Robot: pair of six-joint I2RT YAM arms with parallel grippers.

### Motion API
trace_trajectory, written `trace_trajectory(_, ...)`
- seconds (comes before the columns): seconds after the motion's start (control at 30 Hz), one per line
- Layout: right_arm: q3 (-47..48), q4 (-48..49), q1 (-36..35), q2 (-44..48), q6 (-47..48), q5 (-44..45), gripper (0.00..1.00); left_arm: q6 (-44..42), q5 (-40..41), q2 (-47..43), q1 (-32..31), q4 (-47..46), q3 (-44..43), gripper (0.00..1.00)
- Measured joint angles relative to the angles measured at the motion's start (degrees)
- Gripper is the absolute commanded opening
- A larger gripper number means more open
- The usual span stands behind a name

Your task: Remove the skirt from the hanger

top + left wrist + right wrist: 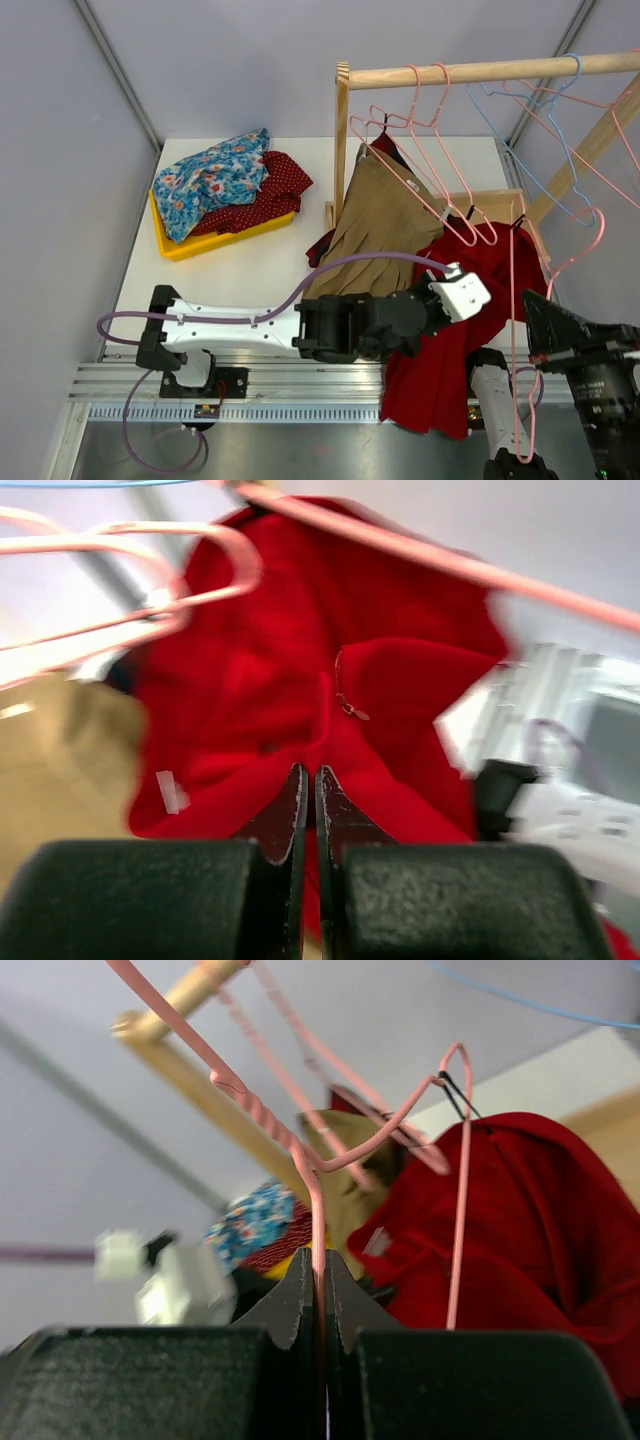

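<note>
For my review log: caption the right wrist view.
Right gripper shut on a pink hanger, red skirt hanging just behind it.

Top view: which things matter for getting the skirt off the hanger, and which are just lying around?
Job in hand: red skirt, pink hanger, left tool, right tool.

Lying about: tan garment, yellow tray, floral cloth, spotted red cloth, wooden rack.

The surface (250,280) is viewed from above and behind; the red skirt (440,380), shared by all three views, is seen close up from both wrists.
</note>
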State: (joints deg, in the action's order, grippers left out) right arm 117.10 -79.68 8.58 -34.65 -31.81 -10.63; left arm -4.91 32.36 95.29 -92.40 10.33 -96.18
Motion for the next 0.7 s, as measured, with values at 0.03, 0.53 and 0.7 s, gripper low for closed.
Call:
trace_trajectory(0.03, 1.8, -0.2, 0.0, 0.0, -1.1, -2.9, 0.0, -0.7, 1.8, -0.6, 0.3, 0.7, 0.1, 0.0)
trace_trajectory(0.53, 2.4, -0.1, 0.9, 2.0, -8.4, -44.7, 0.0, -4.9, 24.5, -37.6, 3.5, 9.6, 15.3, 0.0)
trace_trajectory(0.7, -0.1, 0.1, 0.9, 4.3, -11.0, -50.2, 0.0, -13.3, 32.7, -47.5, 4.0, 3.9, 15.6, 0.0)
